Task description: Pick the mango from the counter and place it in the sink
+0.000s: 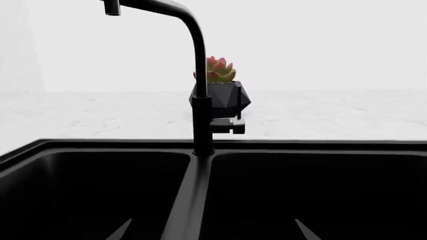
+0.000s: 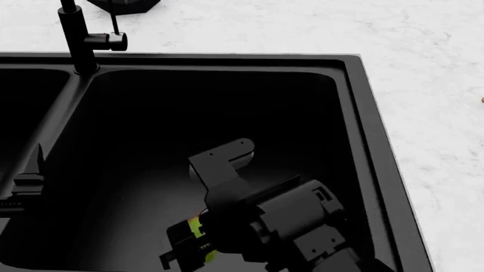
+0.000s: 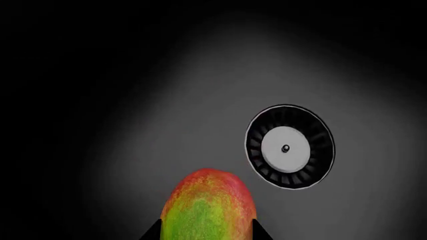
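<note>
The mango (image 3: 208, 202), green-yellow with a red-orange tip, sits between the fingertips of my right gripper (image 3: 207, 233), which is shut on it. It hangs over the floor of the black sink (image 3: 120, 100), close to the round silver drain strainer (image 3: 289, 146). In the head view my right gripper (image 2: 189, 242) is down inside the sink (image 2: 366, 113), and only a yellow-green sliver of the mango (image 2: 198, 226) shows. My left gripper (image 1: 213, 233) is open and empty above the divider between the two basins. The white counter (image 2: 431, 68) surrounds the sink.
A black faucet (image 1: 200, 100) stands at the back of the divider (image 1: 190, 195), also seen in the head view (image 2: 76, 34). A succulent in a black faceted pot (image 1: 223, 92) stands behind it on the counter (image 1: 333, 112). The adjoining basin (image 2: 22, 107) lies to the left.
</note>
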`<state>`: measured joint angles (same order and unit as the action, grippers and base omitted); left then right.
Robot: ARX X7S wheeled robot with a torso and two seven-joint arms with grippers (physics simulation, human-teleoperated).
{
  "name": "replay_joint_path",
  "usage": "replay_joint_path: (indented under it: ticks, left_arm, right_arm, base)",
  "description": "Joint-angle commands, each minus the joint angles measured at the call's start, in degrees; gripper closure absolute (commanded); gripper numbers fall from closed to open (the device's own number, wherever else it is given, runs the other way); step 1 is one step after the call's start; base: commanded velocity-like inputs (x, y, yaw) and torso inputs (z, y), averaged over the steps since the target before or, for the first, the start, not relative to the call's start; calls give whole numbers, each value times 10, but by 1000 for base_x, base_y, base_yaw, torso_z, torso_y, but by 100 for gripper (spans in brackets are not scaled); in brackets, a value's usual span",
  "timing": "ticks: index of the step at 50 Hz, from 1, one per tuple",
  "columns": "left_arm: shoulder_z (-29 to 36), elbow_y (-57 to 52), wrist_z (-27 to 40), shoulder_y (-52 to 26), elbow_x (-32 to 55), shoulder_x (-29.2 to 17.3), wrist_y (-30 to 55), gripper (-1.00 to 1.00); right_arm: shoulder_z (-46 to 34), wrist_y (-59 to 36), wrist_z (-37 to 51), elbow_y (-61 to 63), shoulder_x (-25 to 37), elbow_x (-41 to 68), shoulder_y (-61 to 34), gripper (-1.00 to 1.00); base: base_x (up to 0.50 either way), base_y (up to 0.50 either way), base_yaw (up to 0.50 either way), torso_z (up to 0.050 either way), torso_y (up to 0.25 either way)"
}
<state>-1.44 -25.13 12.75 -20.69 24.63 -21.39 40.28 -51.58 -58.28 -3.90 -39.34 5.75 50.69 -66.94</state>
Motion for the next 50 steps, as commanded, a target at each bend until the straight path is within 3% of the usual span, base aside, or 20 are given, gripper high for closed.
replay_joint_path:
  ticks: [1, 4, 5, 50]
  left_arm:
    - [1, -3, 3, -2, 2, -2, 4, -100]
    - [2, -2, 3, -2, 3, -2, 3, -100]
    - [3, -3, 3, -2, 3, -2, 3, -100]
    - [10, -5, 11, -5, 8, -5, 4, -100]
  right_arm:
    - [-24, 9, -19, -30, -4, -25, 4, 100]
    - [-19, 7, -17, -29, -3, -21, 3, 100]
    - [-19, 4, -18, -25, -2, -18, 3, -100]
    - [52, 38, 27, 12, 25, 23, -27, -100]
  base:
    - [0, 0, 0, 0, 0]
    - [0, 0, 0, 0, 0]
    - [0, 0, 0, 0, 0]
    - [0, 0, 0, 0, 0]
